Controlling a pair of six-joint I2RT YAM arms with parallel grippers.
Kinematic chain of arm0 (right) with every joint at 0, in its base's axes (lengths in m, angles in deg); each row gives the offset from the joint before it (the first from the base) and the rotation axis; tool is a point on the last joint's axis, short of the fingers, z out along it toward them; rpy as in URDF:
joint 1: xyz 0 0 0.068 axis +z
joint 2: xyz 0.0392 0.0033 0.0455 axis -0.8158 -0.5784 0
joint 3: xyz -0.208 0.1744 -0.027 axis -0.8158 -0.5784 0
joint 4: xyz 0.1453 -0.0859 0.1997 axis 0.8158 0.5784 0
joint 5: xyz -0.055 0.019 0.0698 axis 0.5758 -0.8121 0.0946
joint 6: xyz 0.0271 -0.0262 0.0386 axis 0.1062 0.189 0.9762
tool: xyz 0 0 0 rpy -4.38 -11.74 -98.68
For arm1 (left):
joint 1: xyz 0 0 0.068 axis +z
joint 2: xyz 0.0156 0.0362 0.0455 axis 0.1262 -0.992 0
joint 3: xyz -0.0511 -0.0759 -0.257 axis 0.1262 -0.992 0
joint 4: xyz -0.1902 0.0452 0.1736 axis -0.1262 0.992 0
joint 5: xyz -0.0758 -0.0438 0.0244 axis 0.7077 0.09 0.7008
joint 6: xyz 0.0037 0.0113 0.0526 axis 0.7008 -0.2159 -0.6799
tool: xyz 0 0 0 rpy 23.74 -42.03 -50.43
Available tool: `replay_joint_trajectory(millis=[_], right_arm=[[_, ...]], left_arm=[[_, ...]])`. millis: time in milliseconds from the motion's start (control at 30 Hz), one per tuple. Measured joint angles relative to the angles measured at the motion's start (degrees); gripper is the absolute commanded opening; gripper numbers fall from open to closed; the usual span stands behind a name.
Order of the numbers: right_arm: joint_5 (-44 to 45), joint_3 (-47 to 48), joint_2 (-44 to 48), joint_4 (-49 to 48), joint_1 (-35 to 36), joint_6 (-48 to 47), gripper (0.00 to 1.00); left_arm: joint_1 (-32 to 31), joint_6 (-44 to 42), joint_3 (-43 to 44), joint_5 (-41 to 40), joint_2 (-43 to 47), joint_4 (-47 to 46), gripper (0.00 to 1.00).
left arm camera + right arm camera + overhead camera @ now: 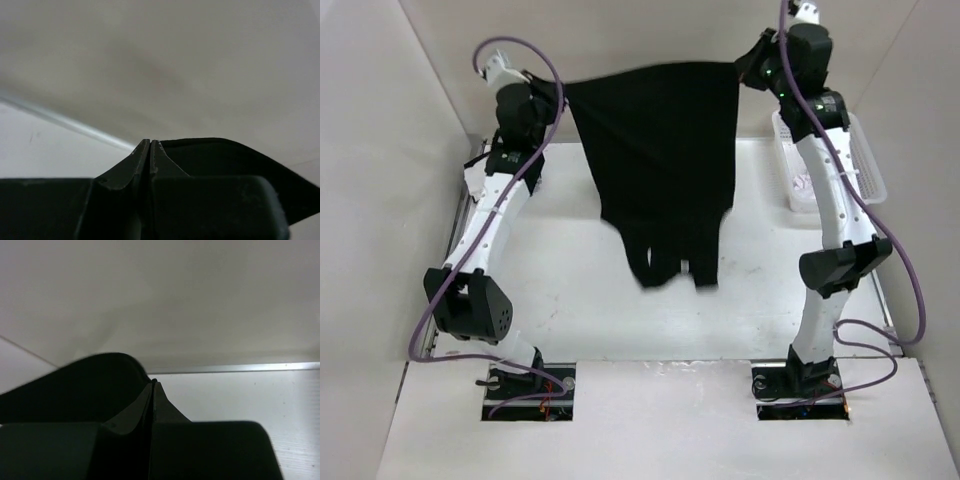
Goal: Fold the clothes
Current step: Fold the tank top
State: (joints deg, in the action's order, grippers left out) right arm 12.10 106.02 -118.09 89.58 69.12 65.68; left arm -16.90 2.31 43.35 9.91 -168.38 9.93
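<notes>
- The left arm (490, 220) rises from its base at the near edge of the table (570, 310), bends back toward the far wall and reaches up high.
- The left tool (558, 93) is held up close to the back wall. Its two fingers are pressed flat together, pinching the upper left corner of the black shirt (660, 150). In the left wrist view the cloth is a dark band running off to the right of the closed fingertips.
- The black shirt hangs in the air between the two tools. Its top edge is pulled nearly straight from one to the other and sits a little higher on the right.
- The cloth drops as a broad flat sheet, then narrows. Its lowest part is bunched and uneven over the middle of the table. I cannot tell whether that end touches the table or hangs just above it.
- The right tool (744, 70) is raised to about the same height, with its fingers clamped tight on the shirt's upper right corner. In the right wrist view the dark cloth bulges out to the left of the fingertips.
- The right arm (825, 200) stands nearly upright from its base.
- A white basket (877, 185) sits on the far right of the table, behind the right arm and apart from the shirt. Something pale lies in it, partly hidden by the arm.
</notes>
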Motion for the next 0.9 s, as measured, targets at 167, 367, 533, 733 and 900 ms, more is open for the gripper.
replay_joint_trajectory(millis=[167, 367, 533, 733, 900], right_arm=[[-1.8, 4.3, 4.3, 1.5, -1.7, 1.2, 0.01], [-2.8, -11.2, 19.8, -2.5, -1.9, 1.2, 0.01], [-2.1, -42.4, 39.1, -10.5, 1.0, 2.0, 0.01], [0.9, -81.3, 61.8, -15.4, 12.3, 4.6, 0.01], [4.9, -104.6, 75.4, -15.1, 22.8, 11.1, 0.0]], left_arm=[[0.6, -1.3, 6.4, -0.1, 3.2, -3.6, 0.01], [0.1, -1.5, -5.0, -1.1, 14.4, -8.2, 0.01], [-2.9, -1.4, -24.2, -2.4, 26.9, -9.4, 0.02], [-7.7, -0.8, -50.7, -5.0, 49.6, -6.7, 0.02], [-8.2, 0.5, -61.0, -6.5, 68.3, 5.5, 0.02]])
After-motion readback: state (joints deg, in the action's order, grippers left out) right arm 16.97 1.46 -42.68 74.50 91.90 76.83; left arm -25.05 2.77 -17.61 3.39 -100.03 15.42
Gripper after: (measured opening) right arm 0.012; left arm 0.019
